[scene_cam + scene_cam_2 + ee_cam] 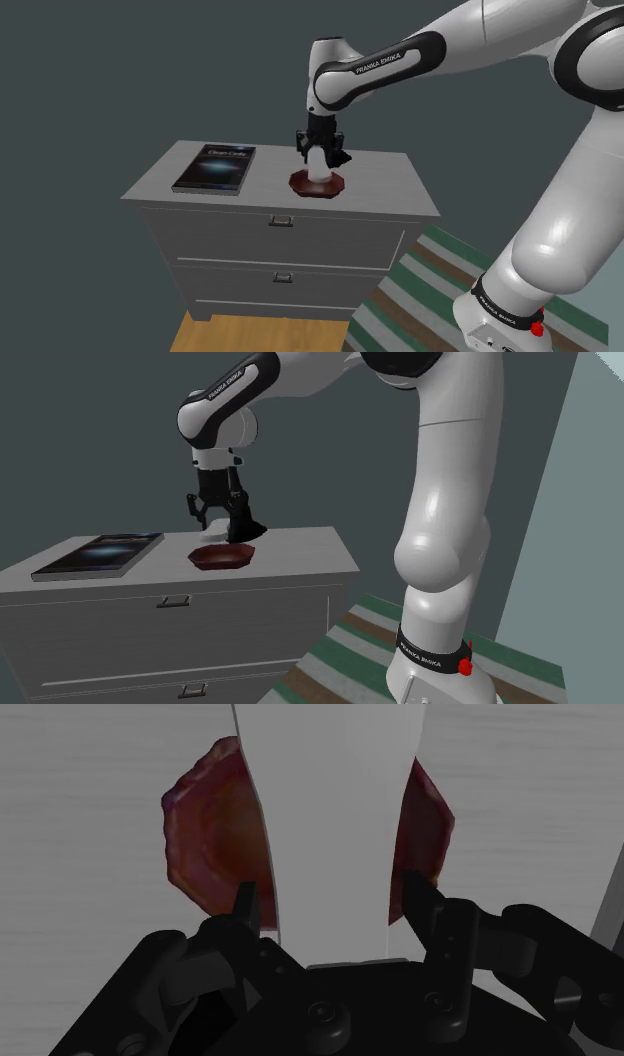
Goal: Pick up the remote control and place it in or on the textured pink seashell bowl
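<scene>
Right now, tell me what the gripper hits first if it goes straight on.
Probably the dark red bowl, straight below; the white remote clasped in the gripper would touch it first. Gap unclear.

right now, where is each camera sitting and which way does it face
Shoulder view: high beside the arm's base, looking down over the dresser top at the book and dark red bowl; the arm reaches in from the right, base at lower right.
Second exterior view: lower, near dresser-top height, facing the drawer fronts at an angle; the arm's white links stand at its right.
Wrist view: on the hand, looking down past the gripper, clasping the white remote over the bowl.
Both exterior views share book, bowl and gripper.
</scene>
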Robot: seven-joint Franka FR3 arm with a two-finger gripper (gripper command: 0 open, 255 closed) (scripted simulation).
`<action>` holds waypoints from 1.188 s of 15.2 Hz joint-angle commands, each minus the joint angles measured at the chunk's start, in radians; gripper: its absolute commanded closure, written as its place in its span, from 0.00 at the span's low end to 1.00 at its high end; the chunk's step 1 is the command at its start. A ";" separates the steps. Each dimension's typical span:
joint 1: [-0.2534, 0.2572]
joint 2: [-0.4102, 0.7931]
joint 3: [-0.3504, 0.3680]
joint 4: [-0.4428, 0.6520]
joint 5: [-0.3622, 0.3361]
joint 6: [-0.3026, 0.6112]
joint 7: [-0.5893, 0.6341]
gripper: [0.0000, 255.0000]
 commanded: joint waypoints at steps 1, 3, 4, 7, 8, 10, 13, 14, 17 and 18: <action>-0.001 0.013 -0.001 -0.012 -0.004 0.023 0.002 1.00; 0.000 0.023 -0.001 -0.027 -0.006 0.048 0.004 1.00; 0.000 0.029 -0.001 -0.034 -0.008 0.061 0.005 1.00; 0.000 0.046 -0.002 -0.054 -0.012 0.097 0.007 1.00; 0.000 0.045 -0.001 -0.054 -0.012 0.097 0.007 1.00; 0.000 0.046 -0.001 -0.054 -0.012 0.097 0.007 1.00; 0.000 0.046 -0.001 -0.054 -0.012 0.097 0.007 1.00; 0.000 0.046 -0.001 -0.054 -0.012 0.097 0.007 1.00; 0.000 0.046 -0.001 -0.053 -0.012 0.097 0.007 0.00; 0.000 0.046 -0.001 -0.053 -0.013 0.097 0.007 0.00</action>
